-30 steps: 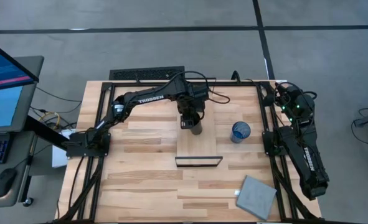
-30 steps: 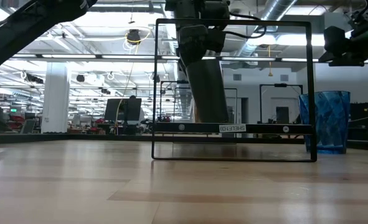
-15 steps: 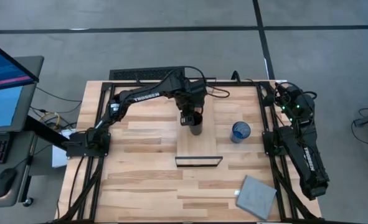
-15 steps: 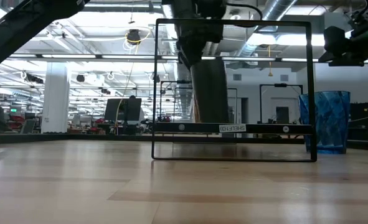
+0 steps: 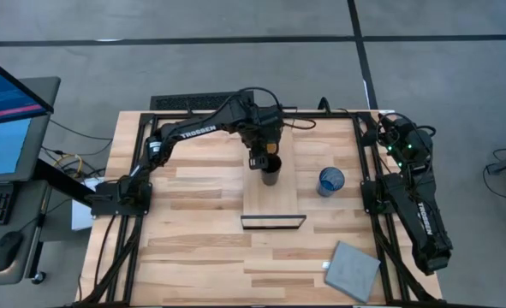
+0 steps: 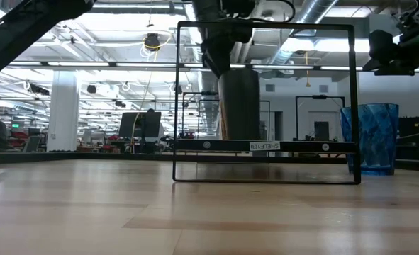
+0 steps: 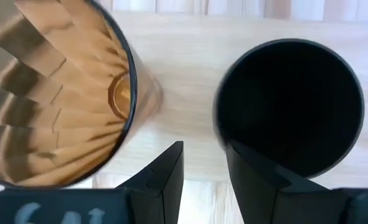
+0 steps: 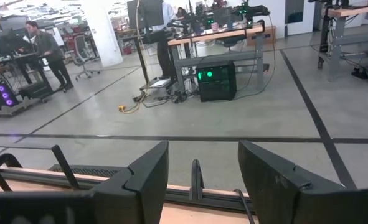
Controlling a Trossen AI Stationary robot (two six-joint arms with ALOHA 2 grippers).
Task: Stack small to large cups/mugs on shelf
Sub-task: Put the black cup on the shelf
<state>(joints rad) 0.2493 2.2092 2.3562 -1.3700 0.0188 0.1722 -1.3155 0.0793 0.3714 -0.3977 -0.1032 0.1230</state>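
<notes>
The black cup (image 5: pixel 270 177) stands upright on the light-wood shelf plank (image 5: pixel 274 204), also seen in the low view (image 6: pixel 239 106). The amber tumbler (image 7: pixel 53 93) stands close beside it on the plank; in the high view my arm hides it. The blue cup (image 5: pixel 330 180) stands on the table to the right of the plank, also seen in the low view (image 6: pixel 372 138). My left gripper (image 7: pixel 205 146) is open just above the black cup's rim, on the side facing the tumbler. My right gripper (image 8: pixel 202 149) is open and empty at the table's far right corner. My left gripper has one finger (image 7: pixel 249 168) over the black cup's mouth and the other (image 7: pixel 168 168) outside it. The rim's edge (image 7: pixel 220 124) shows in the gap between them. I cannot tell whether either finger touches the cup. The cup stands on the plank.
The shelf's thin black frame (image 5: pixel 272 221) stands at the plank's near end and fills the low view's middle (image 6: pixel 266 145). A grey square pad (image 5: pixel 354 269) lies at the near right. The right arm (image 5: pixel 415 205) lies along the table's right edge.
The black cup was tilted under my left gripper and now stands upright on the plank. My left gripper has gone up a little and toward the table's far edge.
</notes>
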